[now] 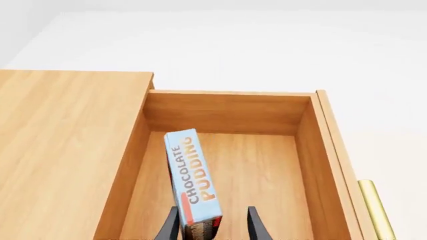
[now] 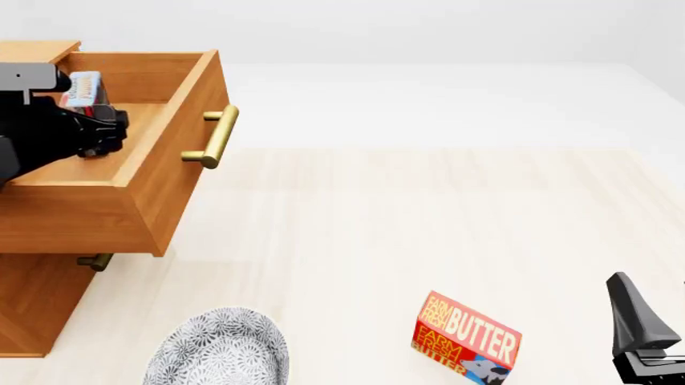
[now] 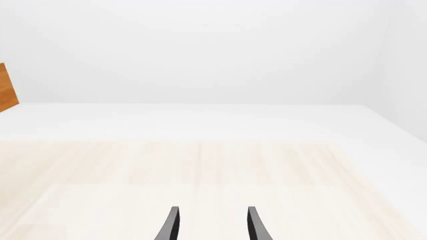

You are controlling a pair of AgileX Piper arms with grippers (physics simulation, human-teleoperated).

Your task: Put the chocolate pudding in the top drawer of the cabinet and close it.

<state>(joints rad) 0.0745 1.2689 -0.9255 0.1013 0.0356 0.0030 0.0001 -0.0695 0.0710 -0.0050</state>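
Observation:
The chocolate pudding (image 1: 192,182), a thin light-blue box with dark sides, stands on end inside the open top drawer (image 1: 227,112) of the cabinet (image 2: 32,305). My left gripper (image 1: 213,212) is open around the box's lower end. One finger lies close beside the box and a gap shows on the other side. In the front view the left arm reaches into the pulled-out drawer (image 2: 160,168), with the pudding (image 2: 83,88) near its back. My right gripper (image 3: 211,215) is open and holds nothing, low at the near right (image 2: 639,325).
The drawer's brass bar handle (image 2: 214,136) sticks out toward the table's middle. The lower drawer's handle (image 2: 95,261) shows beneath it. A red Farm Fresh Butter box (image 2: 467,337) stands near the front. A patterned grey plate (image 2: 220,353) lies at the front left.

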